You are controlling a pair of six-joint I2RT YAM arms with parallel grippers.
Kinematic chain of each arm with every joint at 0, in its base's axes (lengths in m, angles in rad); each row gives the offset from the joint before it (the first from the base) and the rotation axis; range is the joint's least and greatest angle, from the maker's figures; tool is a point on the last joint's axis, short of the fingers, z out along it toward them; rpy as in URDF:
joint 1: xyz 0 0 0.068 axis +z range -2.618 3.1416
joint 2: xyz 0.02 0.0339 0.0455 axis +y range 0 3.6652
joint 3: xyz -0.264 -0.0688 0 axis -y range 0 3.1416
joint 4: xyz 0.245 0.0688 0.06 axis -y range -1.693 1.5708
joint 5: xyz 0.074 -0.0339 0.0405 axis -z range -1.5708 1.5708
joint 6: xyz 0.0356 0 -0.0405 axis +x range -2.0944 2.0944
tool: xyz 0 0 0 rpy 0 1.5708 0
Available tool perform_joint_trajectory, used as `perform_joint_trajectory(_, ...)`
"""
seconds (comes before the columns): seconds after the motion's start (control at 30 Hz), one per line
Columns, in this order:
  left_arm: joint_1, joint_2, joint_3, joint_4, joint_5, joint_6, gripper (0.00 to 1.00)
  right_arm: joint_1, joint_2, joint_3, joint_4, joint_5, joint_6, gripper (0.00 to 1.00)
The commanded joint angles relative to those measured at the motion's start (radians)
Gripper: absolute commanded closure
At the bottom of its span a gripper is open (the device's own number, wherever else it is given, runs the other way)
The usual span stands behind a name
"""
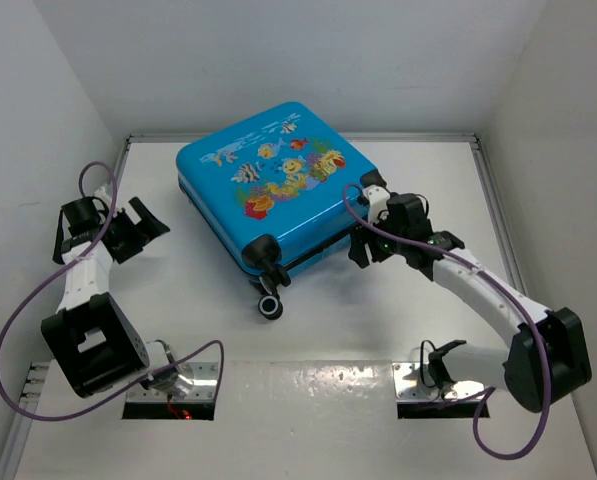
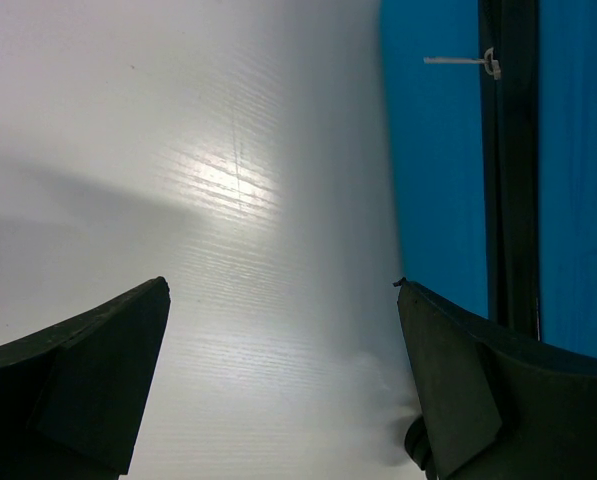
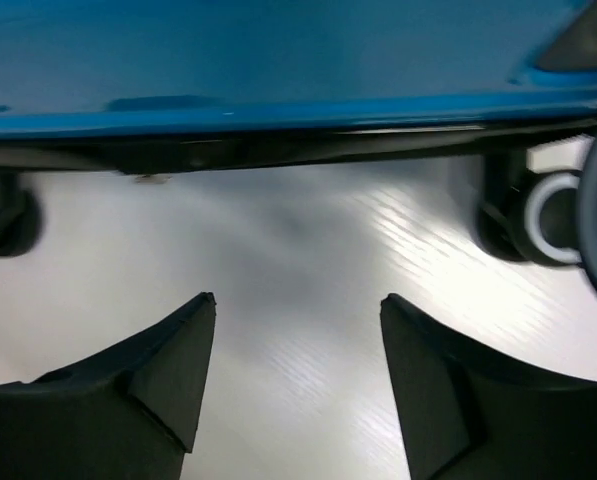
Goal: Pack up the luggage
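Overhead view: our left arm (image 1: 81, 280) rises from its base at the lower left and folds toward the mid-left of the frame. Its left end effector (image 1: 141, 232) points rightward with the jaws spread. Our right arm (image 1: 483, 292) extends from the lower right toward the centre, and its right end effector (image 1: 365, 222) points leftward. In each wrist view we see two dark fingers (image 2: 88, 370) set well apart at the lower corners.
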Motion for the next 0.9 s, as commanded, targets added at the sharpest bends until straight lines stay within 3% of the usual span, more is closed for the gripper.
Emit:
perform_joint_trajectory(0.0, 0.010, -0.011, -0.005, 0.020, 0.049, 0.013, 0.00, -0.002, -0.041, -0.055, 0.154, -0.196, 0.056, 0.32)
perform_joint_trajectory(0.13, 0.019, -0.084, -0.042, 0.073, 0.103, -0.016, 0.00, 0.026, -0.071, -0.214, 0.472, -0.220, 0.145, 0.28)
perform_joint_trajectory(0.4, 0.019, -0.202, -0.065, 0.095, 0.155, -0.025, 0.00, 0.122, 0.000, -0.311, 0.782, -0.112, 0.238, 0.28)
perform_joint_trajectory(0.67, 0.019, -0.304, -0.146, 0.095, 0.164, -0.016, 0.00, 0.208, 0.057, -0.328, 0.895, -0.063, 0.233, 0.28)
perform_joint_trajectory(0.87, 0.019, -0.313, -0.146, 0.095, 0.155, -0.016, 0.00, 0.239, 0.132, -0.313, 0.932, 0.043, 0.163, 0.36)
